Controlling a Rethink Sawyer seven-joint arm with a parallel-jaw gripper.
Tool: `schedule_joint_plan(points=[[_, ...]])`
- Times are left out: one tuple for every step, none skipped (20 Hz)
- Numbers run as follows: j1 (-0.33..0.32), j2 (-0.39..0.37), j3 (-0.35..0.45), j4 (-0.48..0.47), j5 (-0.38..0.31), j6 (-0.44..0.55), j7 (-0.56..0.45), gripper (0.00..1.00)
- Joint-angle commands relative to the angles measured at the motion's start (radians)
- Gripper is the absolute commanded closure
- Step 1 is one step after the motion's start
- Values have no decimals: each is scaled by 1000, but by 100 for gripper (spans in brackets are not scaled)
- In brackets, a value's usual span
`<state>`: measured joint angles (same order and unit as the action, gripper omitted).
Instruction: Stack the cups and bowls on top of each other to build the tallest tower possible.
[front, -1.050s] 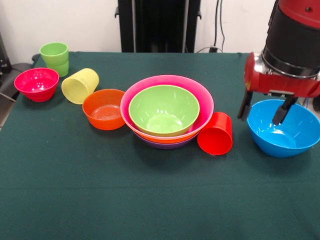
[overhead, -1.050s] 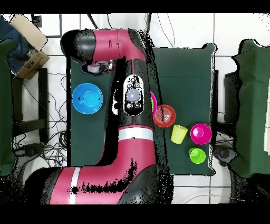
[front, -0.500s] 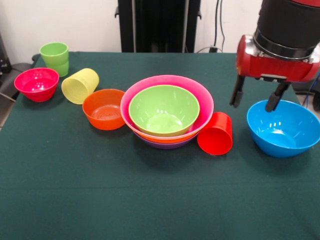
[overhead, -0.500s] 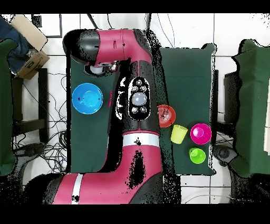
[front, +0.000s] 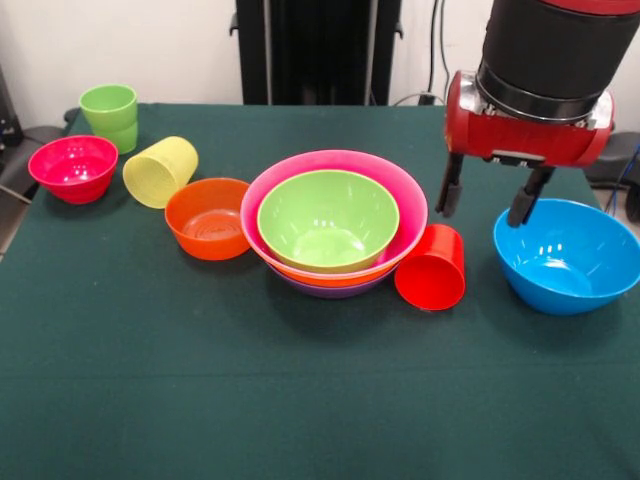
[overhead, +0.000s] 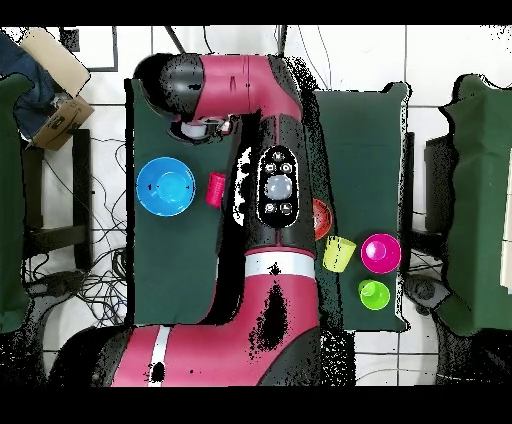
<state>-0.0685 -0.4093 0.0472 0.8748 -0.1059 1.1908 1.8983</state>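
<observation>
Since a second ago, my gripper has drifted away from the blue bowl, fingers apart and empty, between it and the tower. Beside the tower lies the red cup.

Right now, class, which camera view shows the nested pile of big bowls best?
The front view. There the tower shows whole: purple, orange and pink rims, with the lime-green bowl innermost. In the overhead view the red and black arm covers the pile completely, so nothing of it can be made out.
</observation>
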Motion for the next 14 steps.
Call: schedule_joint_plan(points=[[4,2,67,191,-65,-155,-103,0],[10,2,59,209,-64,-175,-72,0],[15,1,54,228,-65,-201,-52,0],[17,2,55,239,-66,-216,-49,0],[19,2,56,249,-64,-229,-44,0],[22,3,55,253,-62,-235,-37,0],[26,6,52,255,-61,-239,-27,0],[30,8,46,257,-60,-248,-9,0],[33,11,43,255,-60,-252,-3,0],[36,14,41,252,-60,-253,-2,0],[39,17,38,249,-61,-254,-1,0],[41,18,36,248,-59,-254,0,0],[43,14,32,252,-55,-257,9,0],[42,12,29,253,-52,-258,15,0]])
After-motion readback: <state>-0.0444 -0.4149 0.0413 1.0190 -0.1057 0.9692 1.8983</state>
